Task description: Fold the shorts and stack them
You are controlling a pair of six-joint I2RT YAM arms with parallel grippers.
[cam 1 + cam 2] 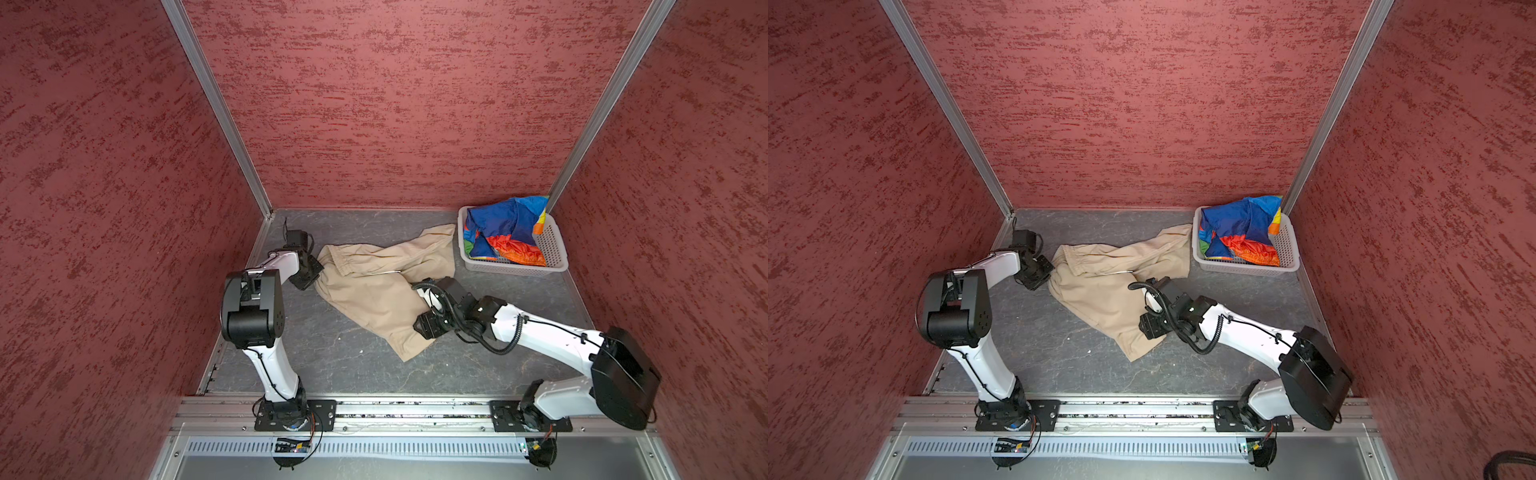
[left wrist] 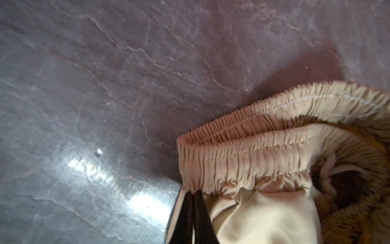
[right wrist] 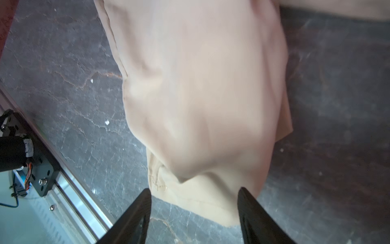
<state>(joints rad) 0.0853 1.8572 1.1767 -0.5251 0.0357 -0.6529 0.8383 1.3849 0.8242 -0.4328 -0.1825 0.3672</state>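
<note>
Left fingers (image 2: pixel 201 215), pinched shut on the waistband corner of the khaki shorts (image 1: pixel 374 286) sprawled mid-frame on the grey surface (image 1: pixel 332 353), may slip off the elastic, while the right fingers (image 3: pixel 137 217), parted around a leg hem, might grab only one layer.

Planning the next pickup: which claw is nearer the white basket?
Right. The right claw stands open over the beige shorts, toward the basket; the left claw grips their waistband, farther away.
</note>
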